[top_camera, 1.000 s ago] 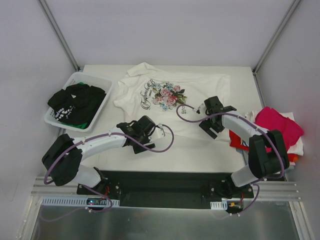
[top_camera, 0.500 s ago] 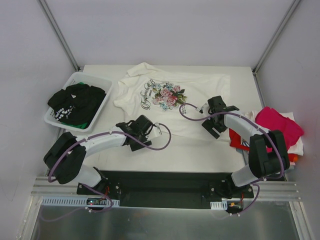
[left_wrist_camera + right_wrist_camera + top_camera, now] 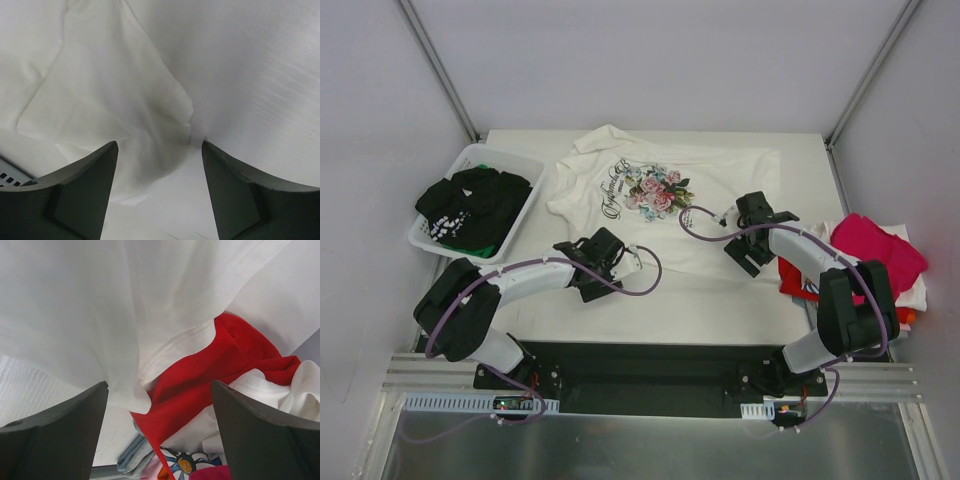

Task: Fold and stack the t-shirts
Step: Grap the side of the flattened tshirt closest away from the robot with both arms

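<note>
A white t-shirt with a pink-green floral print (image 3: 655,190) lies spread flat on the table. My left gripper (image 3: 603,252) is open and empty at its near left corner; the left wrist view shows a white sleeve fold (image 3: 115,100) just ahead of the jaws (image 3: 160,150). My right gripper (image 3: 748,240) is open and empty at the shirt's near right hem (image 3: 165,295). A pile of tees with magenta (image 3: 875,245) on top lies at the right; its red tee (image 3: 215,370) shows between the right jaws (image 3: 160,390).
A white plastic basket (image 3: 430,240) at the left holds a black tee with white print (image 3: 470,203). The white table (image 3: 690,300) has metal frame posts at its back corners. The arm bases sit on a black plate at the near edge.
My left gripper has drawn a little left and back toward the shirt's near left corner. My right gripper has shifted slightly right. The shirt has not moved.
</note>
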